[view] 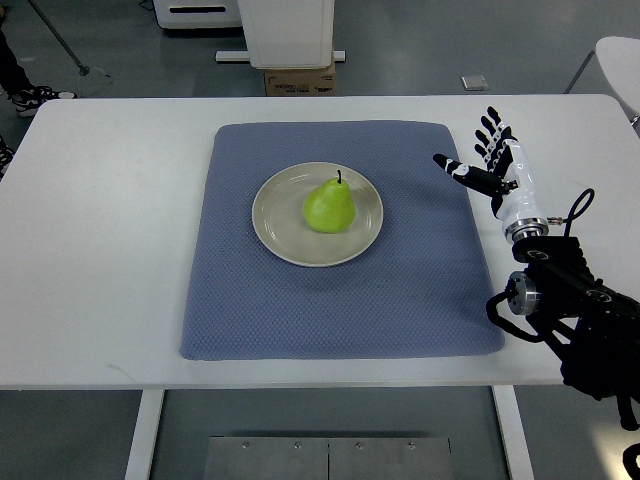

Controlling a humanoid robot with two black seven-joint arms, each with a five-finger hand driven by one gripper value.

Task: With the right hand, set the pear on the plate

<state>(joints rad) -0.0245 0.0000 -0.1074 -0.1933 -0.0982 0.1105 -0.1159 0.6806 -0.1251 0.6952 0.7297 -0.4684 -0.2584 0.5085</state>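
A white table (110,250) carries a blue-grey mat (400,300) that covers most of its middle, reaching close to the near edge and stopping short of the far edge. On the mat, a little toward its far-left part, lies 1 round, pale plate (275,235). The plate holds 1 thing only: a green pear (330,208), resting near the plate's middle with its dark stem pointing toward the far edge of the table. The pear lies wholly inside the rim and touches nothing but the plate.

The right hand (495,165) shows near the table's right edge, just beyond the mat's far-right corner. Its arm comes in from the picture's right, dark at the near-right corner of the table and white at the wrist. The fingers (490,125) are spread wide and point toward the far edge, while the thumb sticks out sideways over the mat's right border toward the plate. The hand holds nothing and is well apart from both plate and pear.

Beyond the table's far edge, on the floor, stand a white cabinet base (290,30) and a brown cardboard box (300,80).
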